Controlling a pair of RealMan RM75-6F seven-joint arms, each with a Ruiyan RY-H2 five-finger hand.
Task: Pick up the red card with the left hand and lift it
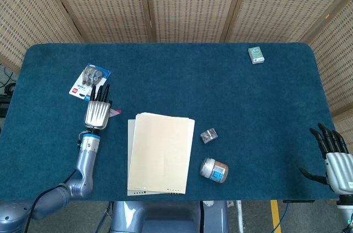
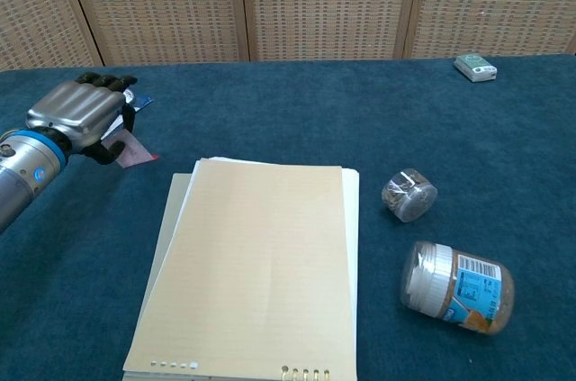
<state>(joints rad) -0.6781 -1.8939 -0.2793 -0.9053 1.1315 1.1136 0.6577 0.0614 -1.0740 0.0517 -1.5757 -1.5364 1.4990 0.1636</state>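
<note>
No text can be read. Printed labels exist but stay too small or blurred: blue-and-orange label on the clear plastic jar lower right of chest view, white-and-red blister pack upper left of head view, small green box upper right.

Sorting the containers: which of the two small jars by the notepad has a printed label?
The larger jar, lying on its side nearest the front table edge, has a blue and orange label and white lid. The smaller jar beyond it is clear and unlabelled.
</note>
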